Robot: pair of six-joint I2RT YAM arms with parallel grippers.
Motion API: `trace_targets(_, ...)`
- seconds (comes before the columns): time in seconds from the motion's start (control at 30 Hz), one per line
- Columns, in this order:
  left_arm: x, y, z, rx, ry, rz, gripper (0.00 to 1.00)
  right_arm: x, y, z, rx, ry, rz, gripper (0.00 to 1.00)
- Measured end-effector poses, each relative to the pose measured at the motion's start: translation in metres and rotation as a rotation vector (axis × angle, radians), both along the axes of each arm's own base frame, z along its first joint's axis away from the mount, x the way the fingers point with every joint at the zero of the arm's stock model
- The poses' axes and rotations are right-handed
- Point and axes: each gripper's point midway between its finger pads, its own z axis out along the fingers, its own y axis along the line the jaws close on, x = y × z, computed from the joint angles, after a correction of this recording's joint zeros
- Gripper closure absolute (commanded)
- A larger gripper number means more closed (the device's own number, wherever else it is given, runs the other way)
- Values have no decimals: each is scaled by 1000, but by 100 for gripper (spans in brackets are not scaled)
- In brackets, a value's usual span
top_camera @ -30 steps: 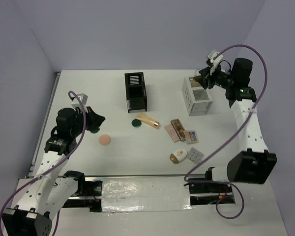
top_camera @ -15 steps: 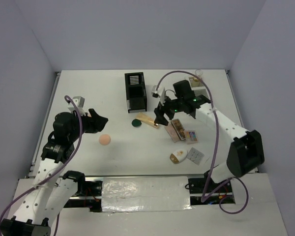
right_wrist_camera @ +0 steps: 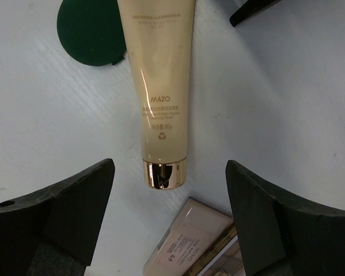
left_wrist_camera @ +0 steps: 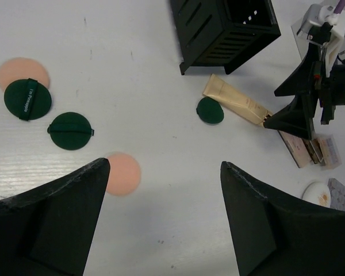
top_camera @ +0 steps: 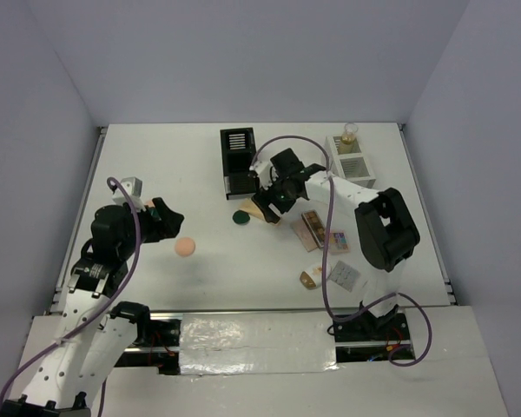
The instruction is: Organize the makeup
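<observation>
Makeup (top_camera: 309,229) | green compacts (left_wrist_camera: 27,99) (left_wrist_camera: 71,131) (left_wrist_camera: 210,110) 3 | peach puffs (left_wrist_camera: 18,66) (left_wrist_camera: 125,172) 2 | tube (left_wrist_camera: 236,104) 1

Below the right end effector (right_wrist_camera: 169,167) a tube (right_wrist_camera: 161,98) is laid on the worktop (top_camera: 156,165). Its cap is placed between the fingertips and its body is stretched ahead. A round compact (right_wrist_camera: 89,29) is set just left of the tube's far end, and a palette (right_wrist_camera: 190,241) is found just behind the cap. A slotted organizer box (top_camera: 240,161) is stood ahead and to the right.

A round puff (left_wrist_camera: 123,173) is laid just beside the left finger of the left end effector (left_wrist_camera: 164,167). Farther ahead and to the left a second compact (left_wrist_camera: 71,130) is placed, and beyond it a third compact (left_wrist_camera: 27,99) is rested on a second puff (left_wrist_camera: 17,72).
</observation>
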Motion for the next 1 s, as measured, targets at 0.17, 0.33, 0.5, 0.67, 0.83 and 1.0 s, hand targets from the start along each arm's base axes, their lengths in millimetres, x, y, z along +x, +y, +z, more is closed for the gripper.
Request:
trace_targets(0.17, 0, 2, 1, 5, -4, 13, 9, 0, 1, -7, -22, 1, -8, 22)
trace_targets(0.33, 0, 4, 0, 8, -4, 20, 9, 2, 0, -19, -46, 11, -19, 26)
trace_targets(0.5, 1, 4, 0, 9, -4, 23, 9, 2, -1, -31, -70, 21, -27, 27)
trace_targets(0.67, 1, 4, 0, 9, -4, 23, 9, 3, 6, -30, -63, 3, -17, 31)
trace_targets(0.83, 1, 4, 0, 9, -5, 23, 9, 0, 9, -32, -65, -1, -6, 39)
trace_targets(1.0, 0, -1, 2, -11, -3, -2, 9, -3, 9, -35, -70, 4, 0, 48)
